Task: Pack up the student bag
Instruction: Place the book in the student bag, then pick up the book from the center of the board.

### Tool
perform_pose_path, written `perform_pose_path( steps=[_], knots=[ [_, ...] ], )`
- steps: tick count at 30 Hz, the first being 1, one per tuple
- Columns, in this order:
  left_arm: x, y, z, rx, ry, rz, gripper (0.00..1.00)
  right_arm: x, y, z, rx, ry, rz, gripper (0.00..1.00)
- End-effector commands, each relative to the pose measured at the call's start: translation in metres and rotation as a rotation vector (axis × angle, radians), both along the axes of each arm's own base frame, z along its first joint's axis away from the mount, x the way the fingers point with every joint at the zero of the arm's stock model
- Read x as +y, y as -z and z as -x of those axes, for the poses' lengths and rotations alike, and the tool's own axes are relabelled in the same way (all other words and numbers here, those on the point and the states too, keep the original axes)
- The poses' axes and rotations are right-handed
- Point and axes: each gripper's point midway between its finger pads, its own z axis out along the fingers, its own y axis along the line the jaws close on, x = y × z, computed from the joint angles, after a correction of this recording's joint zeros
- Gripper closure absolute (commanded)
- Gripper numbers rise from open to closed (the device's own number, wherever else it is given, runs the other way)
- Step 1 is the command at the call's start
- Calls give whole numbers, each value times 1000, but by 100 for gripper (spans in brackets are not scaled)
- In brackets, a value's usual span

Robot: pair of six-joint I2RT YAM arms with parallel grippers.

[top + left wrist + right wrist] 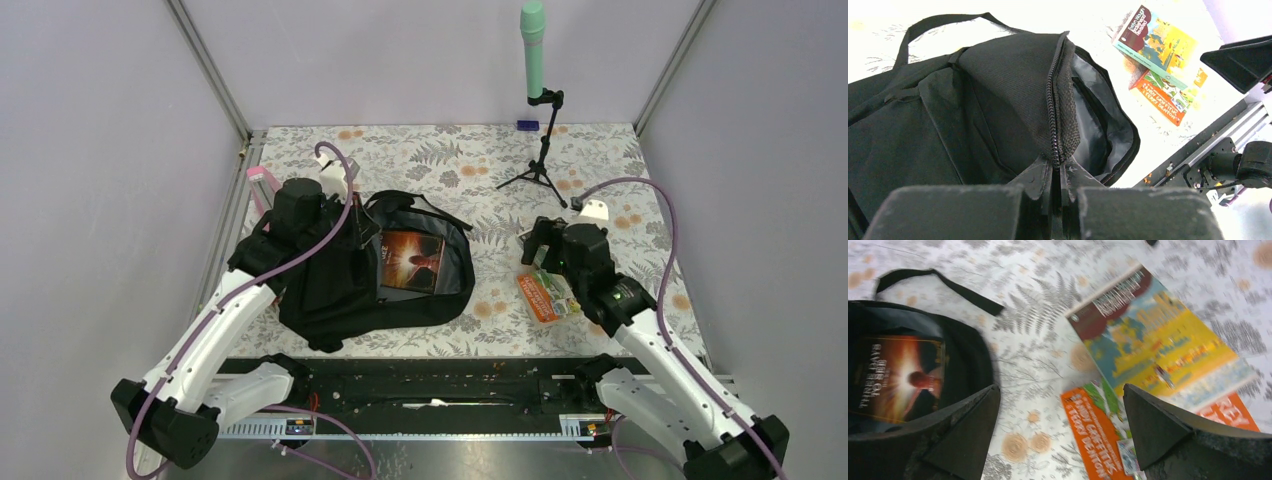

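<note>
Pinching the zipper-lined rim of the flap (1055, 100), the left gripper (1058, 172) is clamped tight on the cloth and holds the mouth of the student bag (330, 295) lifted. The bag lies on the left half of the patterned surface (600, 170), slumped low, with its grey lining (1093, 115) showing inside. It is soft, limp fabric that will probably sag and fold wherever it is not held. The firmer zipper edge or the webbing strap (965, 292) therefore looks the surest place to take hold, since the plain panels would likely bunch and slip. It seems light in itself, though it will get heavier as it is filled. Inside the opening rests a book with a glowing orange cover (411, 260). Further right, apart from the bag, a yellow-and-maroon paperback (1158, 345) lies overlapping an orange paperback (1093, 435) on the surface. The right gripper (1060, 400) hovers just above them, jaws spread wide and holding nothing.
</note>
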Motion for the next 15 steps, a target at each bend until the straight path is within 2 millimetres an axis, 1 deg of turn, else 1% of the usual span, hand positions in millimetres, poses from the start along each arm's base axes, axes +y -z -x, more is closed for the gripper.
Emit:
perform_pose_path(
  steps=[1, 5, 9, 11, 15],
  knots=[
    [0, -38, -10, -143, -25, 57, 100, -27, 42, 21, 201, 78, -53, 0],
    [-5, -34, -9, -104, -16, 72, 100, -61, 62, 33, 293, 241, -124, 0],
    [-5, -32, -8, -95, -13, 70, 100, -86, 80, 48, 310, 393, -234, 0],
    [-4, -32, -8, -96, -16, 68, 100, -90, 86, 54, 292, 452, -292, 0],
    [-2, -30, -9, -97, -27, 57, 100, -84, 96, 58, 265, 518, -424, 0]
  ],
)
